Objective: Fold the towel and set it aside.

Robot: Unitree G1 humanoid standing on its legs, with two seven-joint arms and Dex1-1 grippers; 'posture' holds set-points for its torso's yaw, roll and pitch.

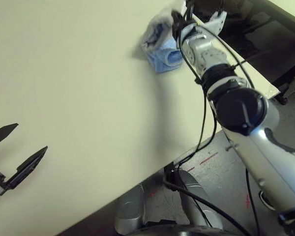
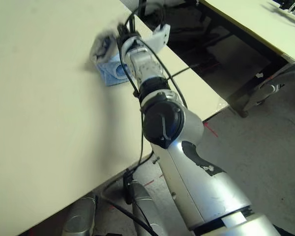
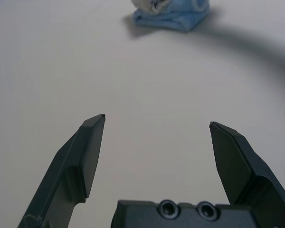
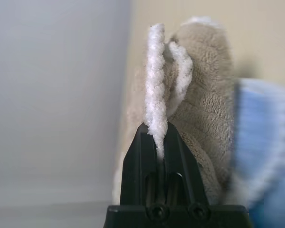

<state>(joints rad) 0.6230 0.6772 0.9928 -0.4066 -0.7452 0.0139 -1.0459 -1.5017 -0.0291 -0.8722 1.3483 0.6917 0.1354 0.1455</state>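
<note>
The towel [image 4: 204, 95], beige terry with white edging, hangs bunched at the table's far right. My right gripper [image 4: 155, 130] is shut on its white edge, which is pinched between the two black fingers. In the left eye view the towel [image 1: 155, 29] is a pale blurred bundle just past my outstretched right wrist. Over the near left of the table, far from the towel, my left gripper [image 1: 29, 137] stands open with nothing between its fingers [image 3: 92, 152].
A small light-blue towel [image 1: 164, 56] lies folded on the cream table [image 1: 88, 98], right beside the beige one. The table's right edge runs diagonally close to my right arm. Past it are floor, cables and a dark bench [image 2: 206, 44].
</note>
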